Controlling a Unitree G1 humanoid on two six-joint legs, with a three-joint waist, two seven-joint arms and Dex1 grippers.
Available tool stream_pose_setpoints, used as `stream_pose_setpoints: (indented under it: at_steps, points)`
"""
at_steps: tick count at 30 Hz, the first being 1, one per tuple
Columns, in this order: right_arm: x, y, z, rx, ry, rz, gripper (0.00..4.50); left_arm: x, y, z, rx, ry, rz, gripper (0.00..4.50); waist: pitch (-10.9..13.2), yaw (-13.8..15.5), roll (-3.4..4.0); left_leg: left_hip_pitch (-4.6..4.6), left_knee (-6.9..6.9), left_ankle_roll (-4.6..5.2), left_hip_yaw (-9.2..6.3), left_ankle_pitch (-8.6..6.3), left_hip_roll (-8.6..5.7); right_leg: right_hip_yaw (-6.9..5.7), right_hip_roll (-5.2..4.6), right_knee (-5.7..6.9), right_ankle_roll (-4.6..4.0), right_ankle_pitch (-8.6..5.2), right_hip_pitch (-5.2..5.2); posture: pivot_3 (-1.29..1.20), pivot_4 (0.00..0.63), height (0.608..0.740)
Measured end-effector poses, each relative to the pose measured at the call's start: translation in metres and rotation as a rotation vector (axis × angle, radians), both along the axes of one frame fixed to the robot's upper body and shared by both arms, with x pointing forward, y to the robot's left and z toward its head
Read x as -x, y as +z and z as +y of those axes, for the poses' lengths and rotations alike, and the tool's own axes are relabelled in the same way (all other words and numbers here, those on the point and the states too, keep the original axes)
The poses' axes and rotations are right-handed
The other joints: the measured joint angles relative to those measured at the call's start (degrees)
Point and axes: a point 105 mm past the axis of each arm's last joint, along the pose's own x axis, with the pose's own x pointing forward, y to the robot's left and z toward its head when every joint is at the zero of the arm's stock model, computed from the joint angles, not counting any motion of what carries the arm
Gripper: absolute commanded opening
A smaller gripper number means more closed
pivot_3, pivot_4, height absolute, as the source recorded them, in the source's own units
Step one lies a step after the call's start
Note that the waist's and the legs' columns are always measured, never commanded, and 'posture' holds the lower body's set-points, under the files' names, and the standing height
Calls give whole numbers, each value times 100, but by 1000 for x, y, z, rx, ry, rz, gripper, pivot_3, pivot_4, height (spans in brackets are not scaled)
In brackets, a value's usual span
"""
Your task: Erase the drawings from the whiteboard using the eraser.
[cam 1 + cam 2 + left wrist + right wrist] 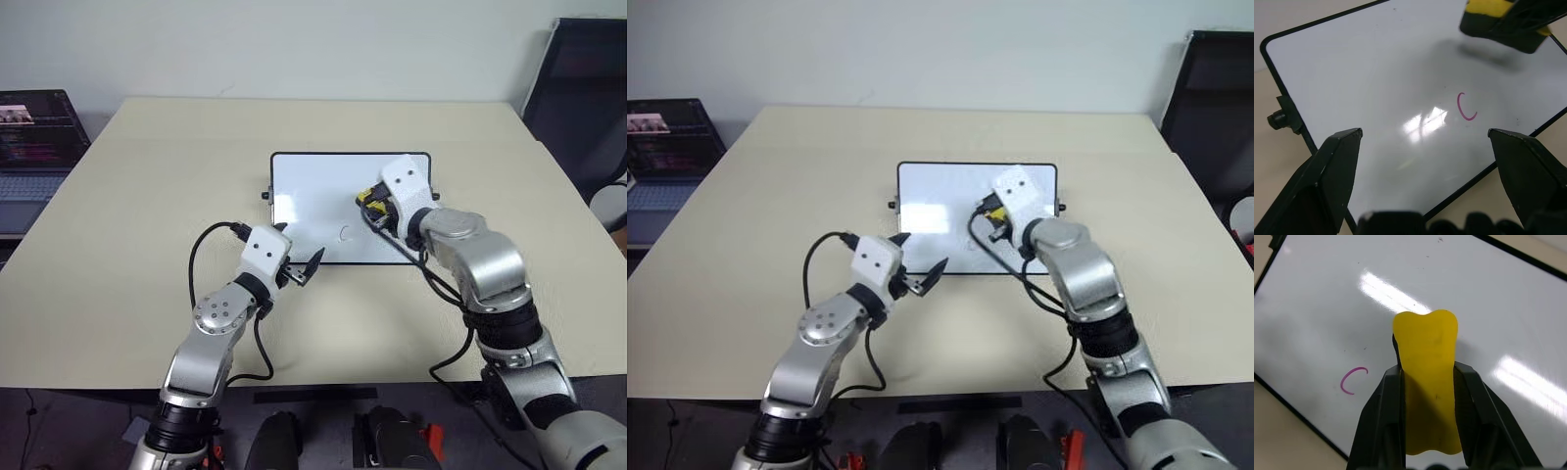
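Observation:
The whiteboard [313, 186] lies flat in the middle of the table, a black knob on each short side. One small reddish drawing, a "C" [1466, 106], sits near its front edge, also seen as the letter "C" [1353, 380] in the right wrist view. My right gripper [1428, 372] is shut on the yellow eraser [370, 203], over the right half of the board. The eraser [1498, 19] hangs a little above the surface and casts a shadow beyond the C. My left gripper [302, 245] is open and empty at the board's front edge, left of the C.
The beige table [147, 196] spreads wide around the board. An open laptop [34, 147] stands off its far left corner. A black chair [578, 88] is at the far right. Black cables loop from both wrists over the table's front.

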Motion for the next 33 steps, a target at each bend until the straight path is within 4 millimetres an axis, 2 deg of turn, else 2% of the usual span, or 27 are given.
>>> stream_pose_setpoints:
  at_steps: [8,14,24,30,33]
  points:
    - [-10,-10,16,61,74,-52,973,-1,0,3,-10,7,-1,4500,0,14,0,-1,0,0,-5,0,1,-1,0,0,0,0,0,0,150,740]
    - [-14,-22,17,115,99,-53,973,3,-8,7,-14,21,21,4500,0,17,0,0,0,0,-7,0,1,-2,0,1,-1,0,0,0,150,740]
    - [-11,-42,23,132,148,-56,973,3,3,11,-12,46,-19,4500,-3,14,-3,13,7,1,-4,1,3,1,0,6,0,1,13,0,150,740]
    - [-3,-70,19,126,158,6,973,3,2,13,-11,57,-15,4500,-10,8,-13,125,2,1,-4,0,5,-1,-1,-11,19,-21,129,0,150,740]
    - [5,-85,17,136,176,45,973,4,-2,15,-11,62,-3,4500,-11,3,-15,169,3,2,-3,1,10,0,-5,-16,-19,-47,171,0,150,740]
